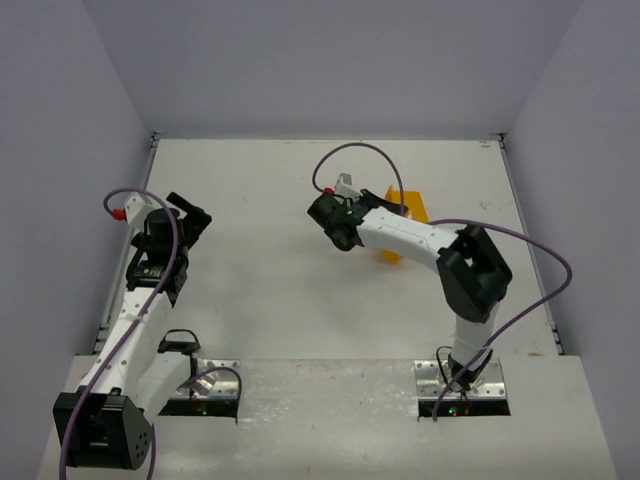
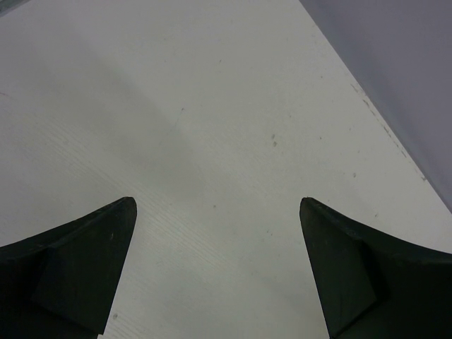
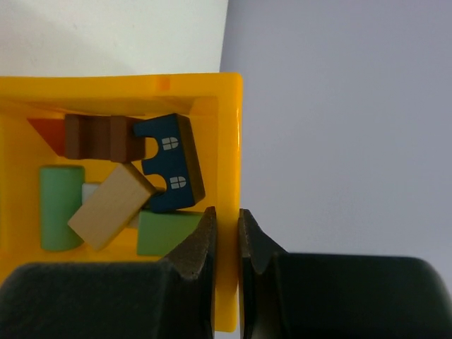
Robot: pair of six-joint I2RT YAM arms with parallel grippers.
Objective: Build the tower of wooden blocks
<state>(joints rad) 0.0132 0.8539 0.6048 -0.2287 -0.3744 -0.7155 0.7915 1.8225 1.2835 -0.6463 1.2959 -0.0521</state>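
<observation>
No wood block tower is in view. Loose wooden blocks lie inside a yellow plastic bin [image 3: 227, 127]: a blue house-shaped block [image 3: 169, 169], a tan block [image 3: 111, 205], two green blocks [image 3: 60, 208], a brown one [image 3: 99, 138] and a red one [image 3: 46, 133]. My right gripper [image 3: 227, 212] is shut on the bin's side wall, one finger inside and one outside. From above, the bin [image 1: 408, 212] shows partly behind the right forearm. My left gripper [image 2: 219, 201] stands wide open over bare table, holding nothing.
The white table [image 1: 260, 290] is walled in by purple panels at the back and on both sides. The left arm [image 1: 150, 270] stays near the table's left edge. Purple cables loop over both arms.
</observation>
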